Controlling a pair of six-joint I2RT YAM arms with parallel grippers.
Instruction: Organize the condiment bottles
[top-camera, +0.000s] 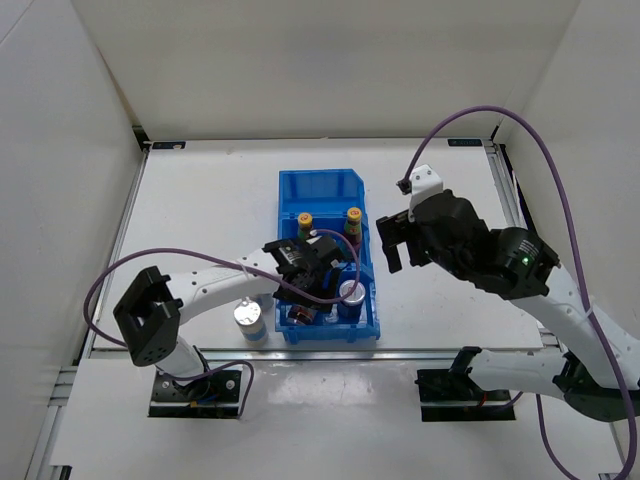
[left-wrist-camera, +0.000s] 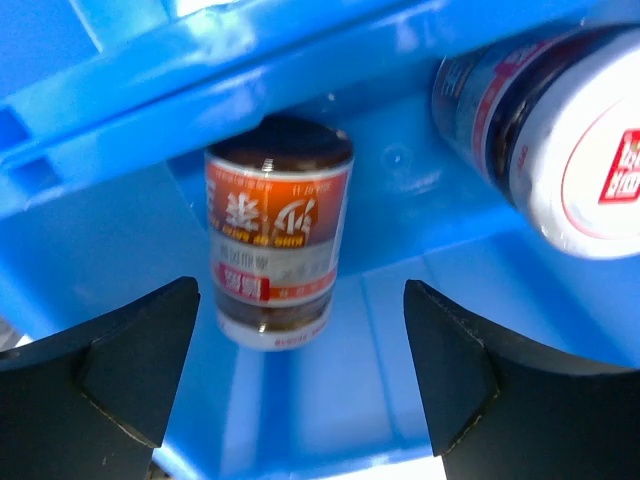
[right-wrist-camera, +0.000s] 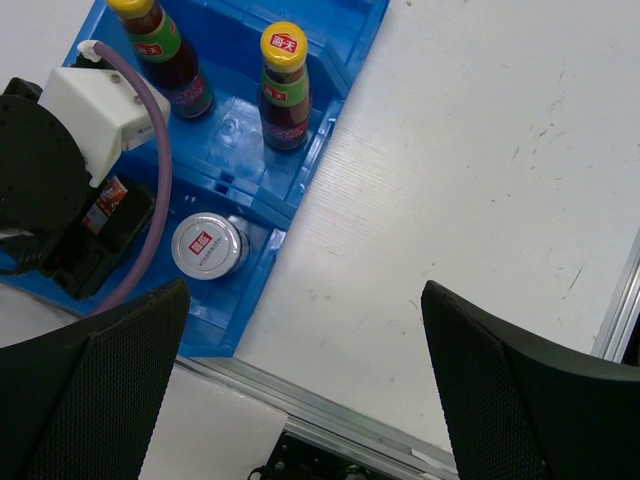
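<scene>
Overhead view: bright, even, diffuse light. The white table (top-camera: 200, 200) is close to overexposed and carries only faint, soft shadows.

Left wrist view: the near shaker (left-wrist-camera: 278, 235) is slightly blurred and its label is unsharp. The blue bin (left-wrist-camera: 90, 250) is strongly saturated.

Right wrist view: sharp and evenly lit.

The bin (top-camera: 318, 185) is bright blue throughout. Both slim bottles (right-wrist-camera: 284, 85) have yellow caps with a red mark, green neck bands and dark brown bodies. The shaker (left-wrist-camera: 275, 230) facing my black left fingers (left-wrist-camera: 120, 370) wears an orange label with white characters above a small red patch. The neighbouring shaker (left-wrist-camera: 590, 150) has a pale top bearing a red square. My cable (top-camera: 500, 115) is purple, the table (top-camera: 200, 200) white.
</scene>
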